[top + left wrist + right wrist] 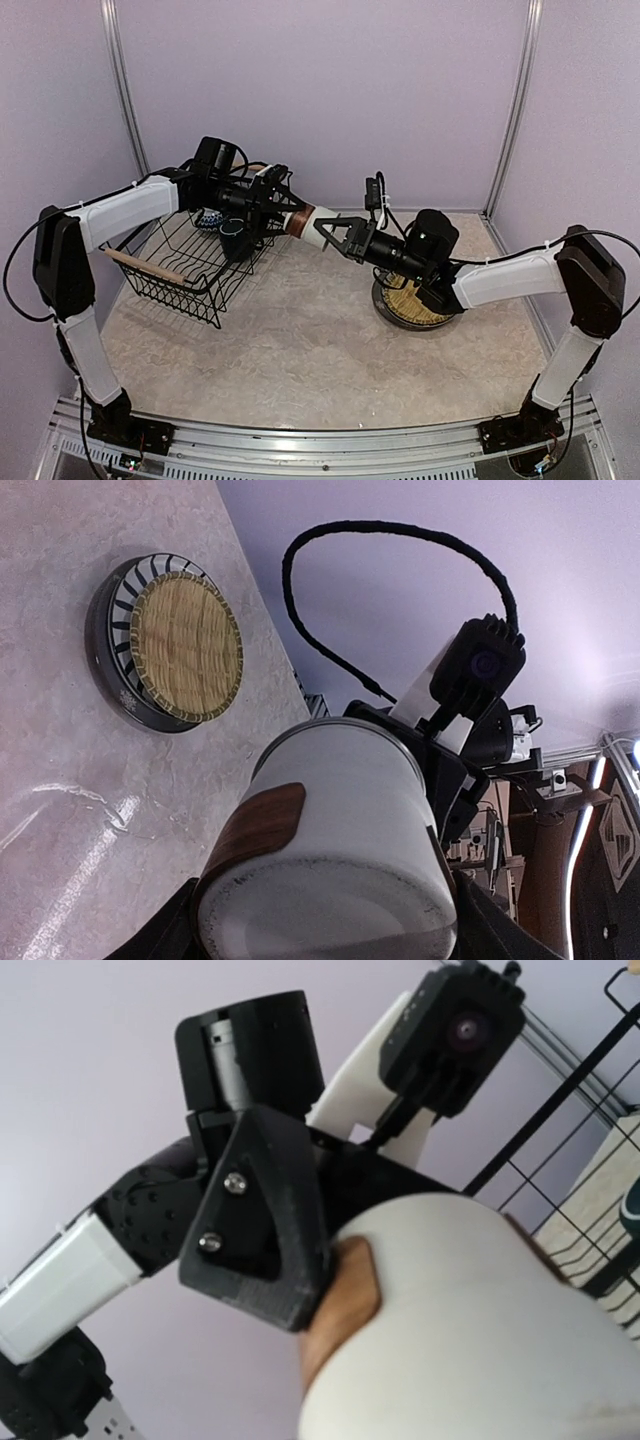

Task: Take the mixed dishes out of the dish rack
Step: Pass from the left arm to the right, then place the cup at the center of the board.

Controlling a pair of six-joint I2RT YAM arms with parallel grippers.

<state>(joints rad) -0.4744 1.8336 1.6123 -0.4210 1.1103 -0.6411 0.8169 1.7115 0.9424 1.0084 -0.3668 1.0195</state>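
Note:
The white brown-based cup [303,221] hangs on its side in the air just right of the dish rack [165,285]. My left gripper [285,218] is shut across its brown base end [255,825], one finger on each side. My right gripper [330,231] comes from the right and is shut on the cup's rim. The cup [470,1340] fills the lower right of the right wrist view, hiding my own fingers there; the left gripper's finger [260,1220] lies against its brown band. A dark mug [235,241] and a bluish dish [209,220] remain in the rack.
A stack of plates [385,300] sits on the table under my right arm, the woven straw plate [187,648] on top of the striped one [135,575]. The rack's wooden handle [145,265] faces the front left. Purple walls close in behind and at both sides.

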